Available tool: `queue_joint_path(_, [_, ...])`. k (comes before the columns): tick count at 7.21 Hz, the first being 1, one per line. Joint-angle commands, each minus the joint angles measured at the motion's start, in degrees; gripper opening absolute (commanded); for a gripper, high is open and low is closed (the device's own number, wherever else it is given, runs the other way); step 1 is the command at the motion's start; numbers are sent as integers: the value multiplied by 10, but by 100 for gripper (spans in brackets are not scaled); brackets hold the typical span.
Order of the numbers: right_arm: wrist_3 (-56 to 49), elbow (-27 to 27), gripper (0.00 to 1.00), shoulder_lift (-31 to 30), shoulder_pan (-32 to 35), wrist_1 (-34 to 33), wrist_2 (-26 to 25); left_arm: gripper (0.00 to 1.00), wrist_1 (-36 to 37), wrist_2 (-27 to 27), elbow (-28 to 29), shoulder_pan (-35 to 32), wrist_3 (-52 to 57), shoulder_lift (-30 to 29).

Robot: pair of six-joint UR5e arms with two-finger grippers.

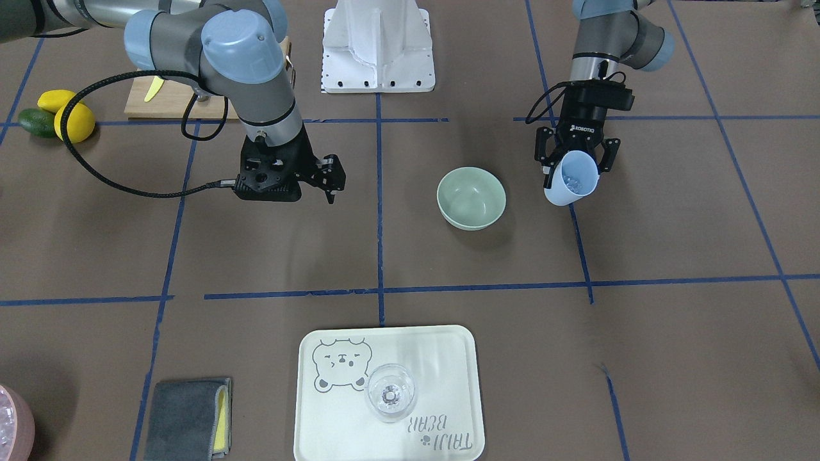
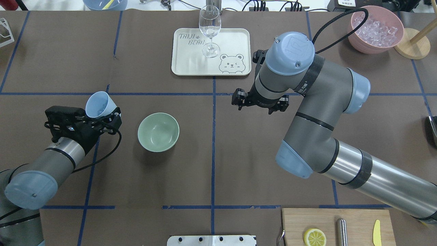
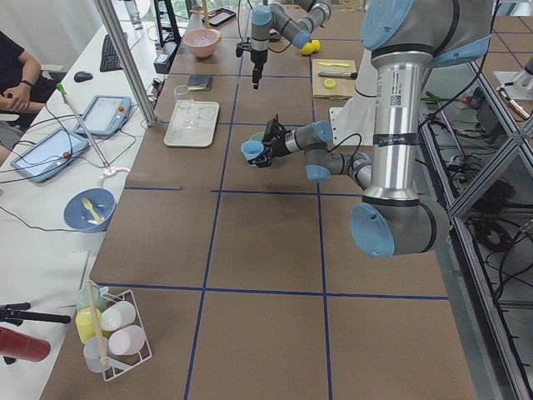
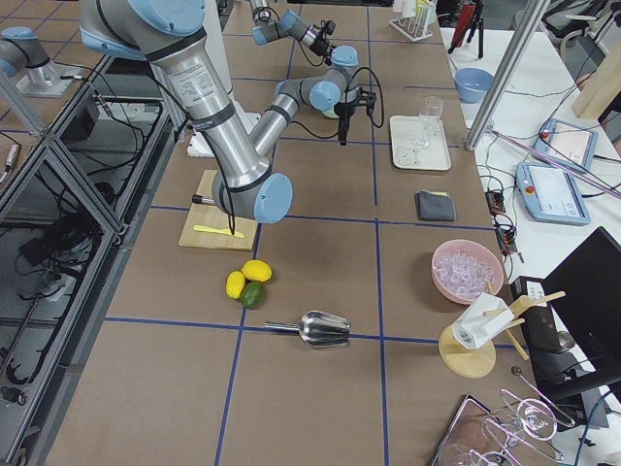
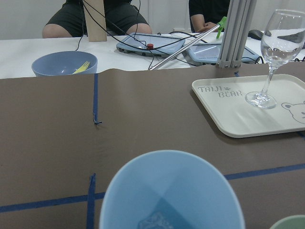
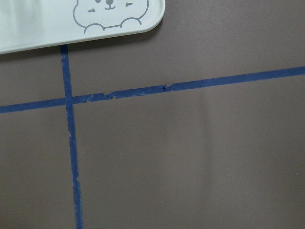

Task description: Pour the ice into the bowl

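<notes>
My left gripper [image 1: 574, 166] is shut on a light blue cup [image 1: 571, 182], held tilted above the table, apart from and beside the bowl. Small clear ice cubes [image 1: 576, 184] lie inside the cup. The pale sage-green bowl [image 1: 471, 197] stands empty on the table. In the overhead view the cup [image 2: 98, 104] is left of the bowl [image 2: 158, 132]. The left wrist view shows the cup's mouth [image 5: 169, 191] with ice [image 5: 151, 223] at the bottom. My right gripper [image 2: 260, 103] hovers open and empty right of the bowl.
A cream tray [image 2: 184, 65] with a wine glass [image 2: 209, 30] stands beyond the bowl. A pink container of ice [image 2: 375, 29] is at the far right. A cutting board [image 2: 336, 225] holds a lemon half and knife. A grey cloth [image 1: 186, 419] lies near the tray.
</notes>
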Motion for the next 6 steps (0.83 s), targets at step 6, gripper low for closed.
queue_joint_path(6, [10,22,100,-1,-3,0,4,0,26,251,60,72,166,-56])
